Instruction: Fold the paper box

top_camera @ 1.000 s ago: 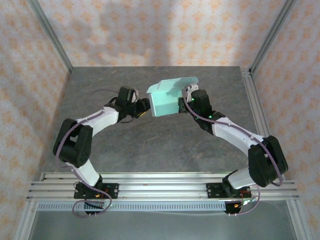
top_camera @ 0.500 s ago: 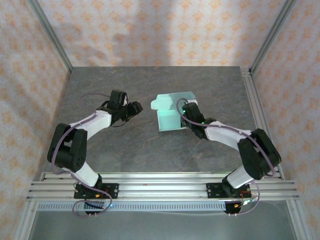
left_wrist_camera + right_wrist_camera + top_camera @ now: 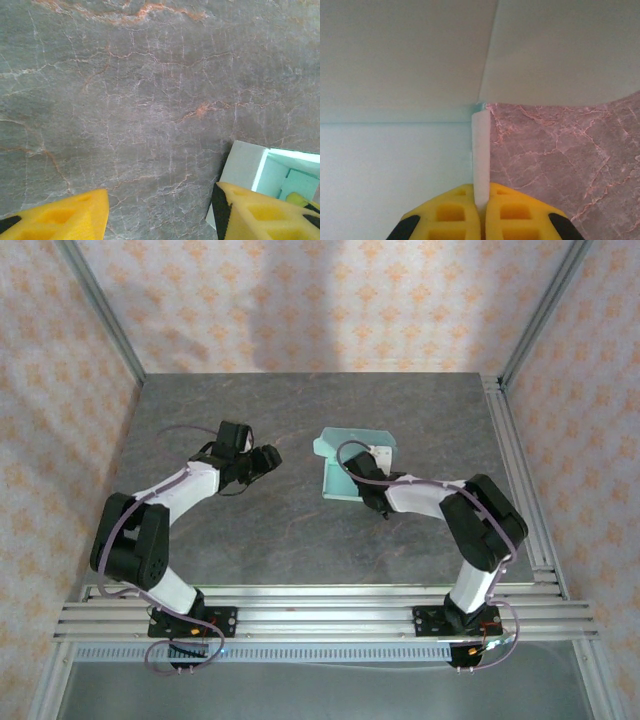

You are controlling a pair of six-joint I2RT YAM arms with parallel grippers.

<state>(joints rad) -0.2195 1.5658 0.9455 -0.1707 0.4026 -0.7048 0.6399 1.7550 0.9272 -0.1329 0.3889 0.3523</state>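
On grey marbled table [image 3: 300, 410], right of centre, paper box [image 3: 350, 465] noted: partly formed, mint-green, open side facing up. Right gripper [image 3: 481, 200] closed tight on thin edge of box wall; card pinched between yellow fingers [image 3: 512, 212] in right wrist view. Left gripper [image 3: 268, 458] held apart from box, jaws parted to moderate gap, nothing between them. Box corner seen just beside one finger in left wrist view.
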